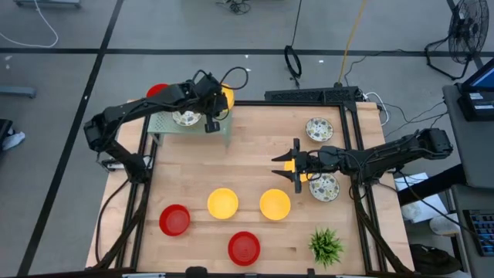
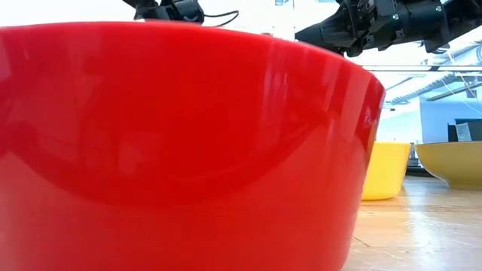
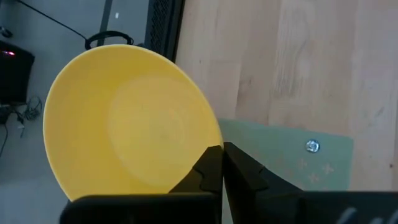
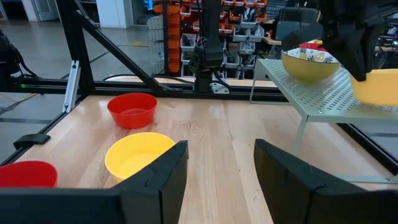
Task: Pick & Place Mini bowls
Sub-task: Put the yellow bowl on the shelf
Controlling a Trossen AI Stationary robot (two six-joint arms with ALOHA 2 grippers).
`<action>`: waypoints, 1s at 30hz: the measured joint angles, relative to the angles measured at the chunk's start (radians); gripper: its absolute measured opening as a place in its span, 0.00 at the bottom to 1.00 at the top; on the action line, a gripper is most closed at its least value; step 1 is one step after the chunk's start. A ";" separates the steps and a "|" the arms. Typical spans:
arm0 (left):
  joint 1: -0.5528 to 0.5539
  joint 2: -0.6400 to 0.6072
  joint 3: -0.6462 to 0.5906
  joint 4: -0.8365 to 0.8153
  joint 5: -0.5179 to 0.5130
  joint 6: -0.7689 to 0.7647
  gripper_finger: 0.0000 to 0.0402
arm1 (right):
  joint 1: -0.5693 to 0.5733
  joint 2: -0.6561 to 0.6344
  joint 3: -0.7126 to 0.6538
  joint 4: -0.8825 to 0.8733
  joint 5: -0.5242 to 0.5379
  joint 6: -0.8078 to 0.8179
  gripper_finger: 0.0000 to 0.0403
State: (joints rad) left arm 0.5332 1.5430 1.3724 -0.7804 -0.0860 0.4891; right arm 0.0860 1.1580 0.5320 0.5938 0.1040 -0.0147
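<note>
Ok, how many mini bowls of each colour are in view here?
Yellow bowls: 4
Red bowls: 3
White patterned bowls: 3
Total: 10

Bare table (image 1: 255,166) lies open between green shelf (image 1: 224,131) and yellow bowls (image 1: 223,202).
</note>
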 joint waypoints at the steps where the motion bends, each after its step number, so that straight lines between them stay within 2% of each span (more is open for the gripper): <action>1: 0.001 0.001 0.000 0.000 0.000 0.000 0.02 | 0.000 0.000 0.000 0.000 0.000 0.000 0.42; 10: 0.007 0.001 0.000 0.008 -0.053 -0.021 0.02 | 0.000 0.000 0.000 -0.001 0.000 0.000 0.42; 30: 0.018 0.001 0.000 -0.001 -0.050 -0.027 0.03 | 0.000 0.000 0.000 -0.016 0.000 0.000 0.42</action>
State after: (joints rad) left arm 0.5513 1.5440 1.3724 -0.7811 -0.1358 0.4619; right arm 0.0860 1.1580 0.5320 0.5774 0.1041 -0.0147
